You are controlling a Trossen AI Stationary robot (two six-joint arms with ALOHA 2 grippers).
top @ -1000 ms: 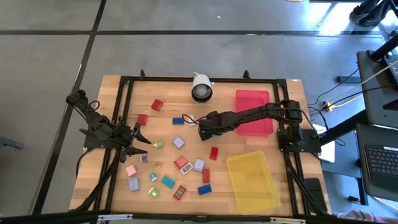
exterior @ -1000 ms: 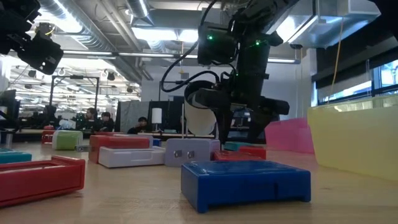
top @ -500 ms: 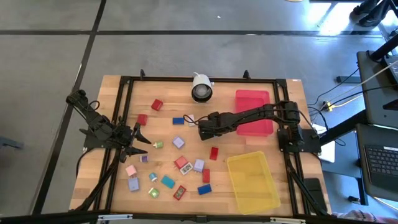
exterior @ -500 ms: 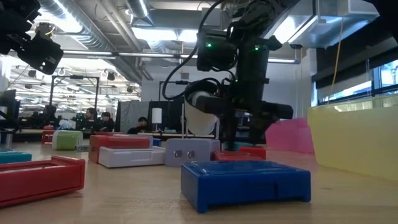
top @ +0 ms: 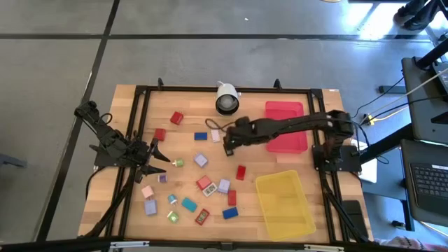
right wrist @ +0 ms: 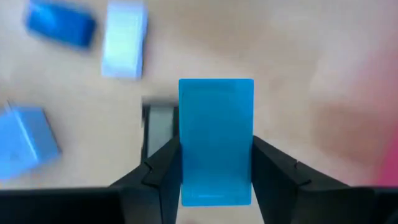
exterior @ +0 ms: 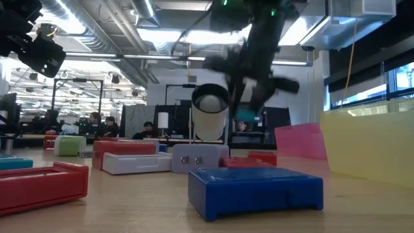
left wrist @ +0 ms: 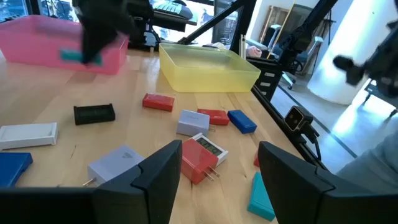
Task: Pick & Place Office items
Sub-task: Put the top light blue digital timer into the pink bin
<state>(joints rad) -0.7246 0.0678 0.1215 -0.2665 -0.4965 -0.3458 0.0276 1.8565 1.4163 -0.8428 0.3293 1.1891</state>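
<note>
right gripper (right wrist: 216, 180) pinches a teal block (right wrist: 216, 140) across its long sides, table's 12 o'clock; seemingly light, rigid, smooth. left gripper (left wrist: 217, 171) spread, idle.

Right arm: we see it stretched from its base at the table's right edge toward the middle, lifted clear of the tabletop.
Right gripper (top: 229, 142): raised above the table in the low view (exterior: 249, 97), blurred there — its fingers (right wrist: 273, 171) are closed on a teal block (right wrist: 216, 140), one on each long side.
Left arm: folded low at the table's left edge, waiting.
Left gripper (top: 158, 155): pointing toward the table's middle, well above the surface — fingers (left wrist: 163, 174) spread apart with nothing between them.
Wrists: we cannot tell the right wrist's exact tilt from the blur.
</note>
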